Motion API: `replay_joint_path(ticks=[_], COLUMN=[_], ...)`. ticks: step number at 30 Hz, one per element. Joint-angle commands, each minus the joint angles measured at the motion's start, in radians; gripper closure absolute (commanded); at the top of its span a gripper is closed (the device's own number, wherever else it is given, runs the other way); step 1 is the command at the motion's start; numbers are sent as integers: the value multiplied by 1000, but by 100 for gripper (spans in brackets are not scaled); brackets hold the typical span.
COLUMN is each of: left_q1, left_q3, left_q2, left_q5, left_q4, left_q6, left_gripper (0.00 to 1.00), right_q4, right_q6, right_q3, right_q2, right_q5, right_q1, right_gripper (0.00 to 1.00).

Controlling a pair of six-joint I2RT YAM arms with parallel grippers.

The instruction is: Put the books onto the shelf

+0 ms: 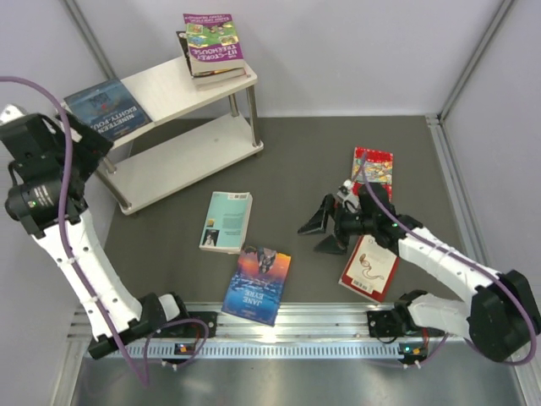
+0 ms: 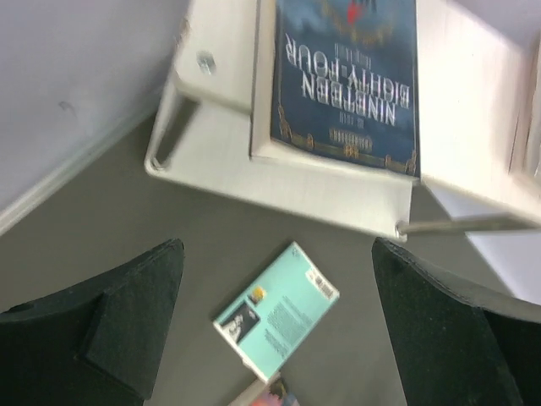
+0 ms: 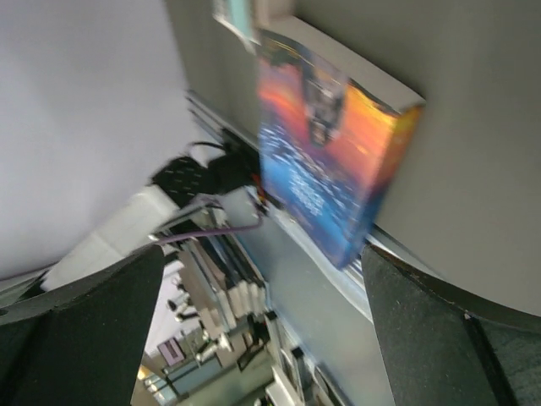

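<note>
My left end effector (image 2: 277, 254) hangs raised by the left end of the shelf (image 1: 182, 161), jaws spread wide and holding nothing, just beside the blue book (image 1: 107, 108), which lies flat on the top board. I judge flat suits so thin a paperback. Further right on that board rests a short stack topped by the purple-green book (image 1: 213, 41). Down on the table (image 1: 304, 161), the pale teal book (image 1: 226, 222) and the sunset book (image 1: 258, 283) lie flat between my arms, well below my left fingers. My right end effector (image 1: 321, 235), equally wide and empty, hovers low, facing the sunset book, near but apart. The red book (image 1: 373, 165) lies behind it and the maroon book (image 1: 370, 266) beneath its forearm.
</note>
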State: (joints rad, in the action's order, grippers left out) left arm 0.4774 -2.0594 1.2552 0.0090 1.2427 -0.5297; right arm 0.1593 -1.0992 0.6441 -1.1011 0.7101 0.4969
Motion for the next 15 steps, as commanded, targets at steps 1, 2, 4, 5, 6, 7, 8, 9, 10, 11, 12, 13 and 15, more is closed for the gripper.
replay_joint_path(ticks=[1, 2, 4, 5, 6, 7, 8, 9, 10, 11, 12, 13, 15], left_q1=[-57, -75, -141, -161, -202, -223, -241, -276, -293, -312, -353, -371, -424], left_q3=[155, 261, 362, 455, 496, 534, 611, 646, 680, 741, 769, 797, 899], left_q2=[-96, -130, -227, -252, -285, -299, -313, -336, -349, -359, -382, -390, -404], left_q5=[98, 115, 134, 147, 148, 152, 158, 158, 158, 152, 128, 120, 120], left_q4=[-31, -60, -135, -155, -157, -158, -160, -160, -160, -160, -157, -155, -161], left_q6=[-29, -32, -65, -75, -91, -96, -96, -101, -102, -105, -113, -116, -118], left_gripper=[1, 1, 1, 1, 1, 1, 1, 1, 1, 1, 1, 1, 1], right_q4=[186, 192, 192, 187, 178, 155, 143, 134, 129, 120, 118, 114, 105], right_q6=[136, 137, 131, 124, 113, 90, 79, 70, 53, 45, 39, 27, 12], right_q3=[37, 37, 32, 29, 19, 12, 3, -10, -17, -23, -30, -34, -43], right_q2=[-69, -95, -114, -126, -131, -137, -144, -149, -154, -161, -164, -169, -177], right_q5=[-86, -96, -132, -145, -164, -170, -176, -190, -196, -204, -221, -230, -258], right_q1=[72, 89, 143, 160, 195, 210, 225, 251, 265, 276, 299, 311, 345], right_gripper=[0, 0, 0, 0, 0, 0, 0, 0, 0, 0, 0, 0, 0])
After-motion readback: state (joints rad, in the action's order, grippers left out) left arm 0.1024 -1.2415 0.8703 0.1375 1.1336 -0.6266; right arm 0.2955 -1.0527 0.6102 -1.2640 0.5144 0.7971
